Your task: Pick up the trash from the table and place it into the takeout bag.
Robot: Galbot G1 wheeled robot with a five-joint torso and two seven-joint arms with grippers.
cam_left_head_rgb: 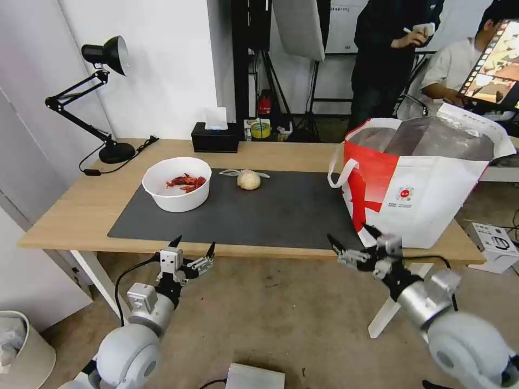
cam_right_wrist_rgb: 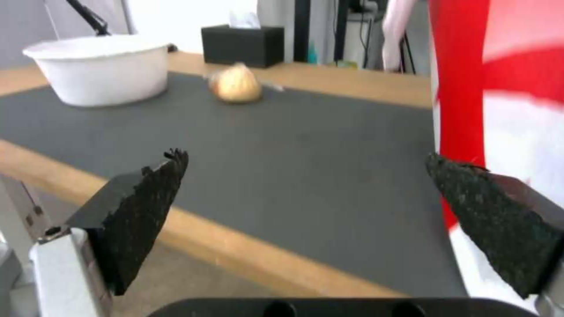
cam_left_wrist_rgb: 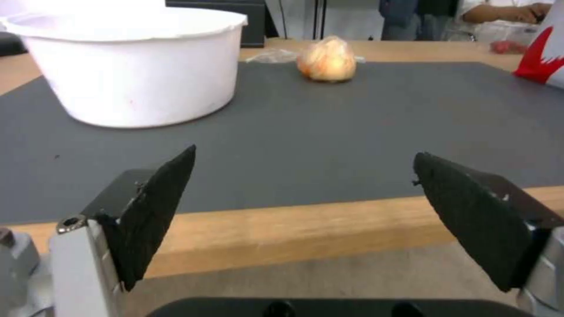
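On the dark mat of the light-wood table [cam_left_head_rgb: 81, 210] stands a white bowl [cam_left_head_rgb: 177, 183] holding red shells. A beige round lump in clear wrap [cam_left_head_rgb: 248, 179] lies just right of it; both also appear in the wrist views, bowl [cam_left_wrist_rgb: 129, 61] [cam_right_wrist_rgb: 100, 68] and lump [cam_left_wrist_rgb: 327, 64] [cam_right_wrist_rgb: 236, 83]. The big white-and-red takeout bag [cam_left_head_rgb: 421, 178] stands open at the table's right end, its red side [cam_right_wrist_rgb: 499, 75] close to my right wrist. My left gripper [cam_left_head_rgb: 193, 246] [cam_left_wrist_rgb: 302, 171] hovers open before the table's front edge. My right gripper [cam_left_head_rgb: 351, 237] [cam_right_wrist_rgb: 306, 176] is open near the bag's front corner.
A black desk lamp [cam_left_head_rgb: 102, 97] stands at the back left and a black tissue box [cam_left_head_rgb: 215, 138] at the back middle. A bin [cam_left_head_rgb: 21, 346] sits on the floor to the left. People and equipment are behind the table.
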